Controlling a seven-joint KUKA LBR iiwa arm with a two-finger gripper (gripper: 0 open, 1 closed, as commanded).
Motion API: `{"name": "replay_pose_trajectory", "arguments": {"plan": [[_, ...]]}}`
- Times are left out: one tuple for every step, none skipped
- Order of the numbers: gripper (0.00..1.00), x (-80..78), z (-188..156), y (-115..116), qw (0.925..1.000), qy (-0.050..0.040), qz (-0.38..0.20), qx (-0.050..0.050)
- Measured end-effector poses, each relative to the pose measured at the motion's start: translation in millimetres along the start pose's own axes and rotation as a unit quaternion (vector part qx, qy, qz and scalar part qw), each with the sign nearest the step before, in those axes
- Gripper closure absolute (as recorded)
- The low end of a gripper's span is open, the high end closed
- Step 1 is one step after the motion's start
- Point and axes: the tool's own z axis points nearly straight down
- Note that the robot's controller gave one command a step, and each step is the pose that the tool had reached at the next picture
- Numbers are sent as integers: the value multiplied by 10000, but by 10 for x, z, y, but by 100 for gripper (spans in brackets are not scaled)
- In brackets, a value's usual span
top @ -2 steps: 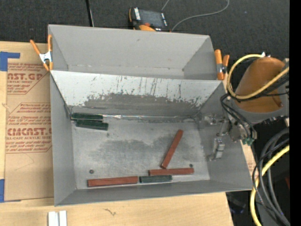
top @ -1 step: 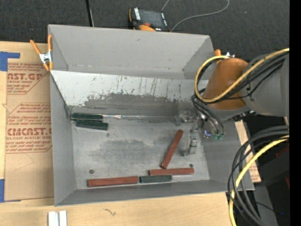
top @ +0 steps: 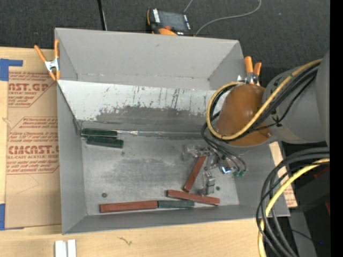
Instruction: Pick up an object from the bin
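Now low in grey bin point(top: 139, 63): my gripper point(top: 201, 169), fingers parted astride tilted red-brown bar point(top: 192, 180), nothing clamped, likely placed for squeeze. Just below bar, shorter red-brown stick point(top: 195, 198); lower-left, long red-brown stick point(top: 128, 206); far upper-left, dark green sticks point(top: 102, 138).

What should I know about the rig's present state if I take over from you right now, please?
Claw: down in the right front part of the grey metal bin, at a slanted red-brown flat bar. Whether it grips that bar cannot be told.
Other things: a long red-brown bar, a thin dark green bar and a shorter red-brown bar lie along the front wall. Two dark green bars lie at the left back.
Done: nothing is lifted yet.
Left: confirm the grasp, then raise the slanted bar out.
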Motion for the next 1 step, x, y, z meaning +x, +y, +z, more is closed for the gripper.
{"name": "replay_pose_trajectory", "arguments": {"plan": [[100, 2, 3, -12, 10000, 1, 9, 7]]}}
